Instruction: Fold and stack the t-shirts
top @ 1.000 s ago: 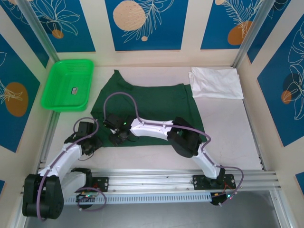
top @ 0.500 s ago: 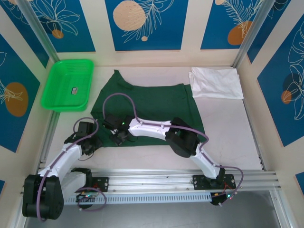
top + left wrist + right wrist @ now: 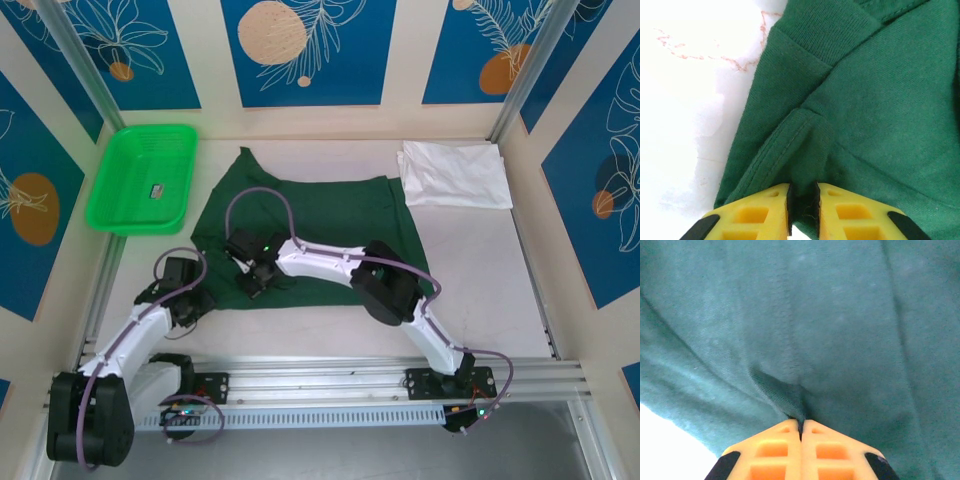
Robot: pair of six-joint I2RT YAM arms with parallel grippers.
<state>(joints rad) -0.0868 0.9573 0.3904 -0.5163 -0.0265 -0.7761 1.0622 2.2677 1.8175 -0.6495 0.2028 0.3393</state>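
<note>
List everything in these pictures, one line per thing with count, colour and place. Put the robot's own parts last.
Dark green t-shirt: one, dark green, spread over the middle of the table.
White t-shirt: one, white, far right of the table.
Basket: one, bright green mesh, far left corner.
Small object: one, dark, inside the basket; too small to identify.
Table: one, pale.
Wall panels: several, blue with leaf drawings, around the table.
Left arm, right arm: white and black, near edge.
Left gripper: yellow fingers, pinching the green shirt's edge.
Right gripper: orange fingers, shut on a fold of the green shirt.
</note>
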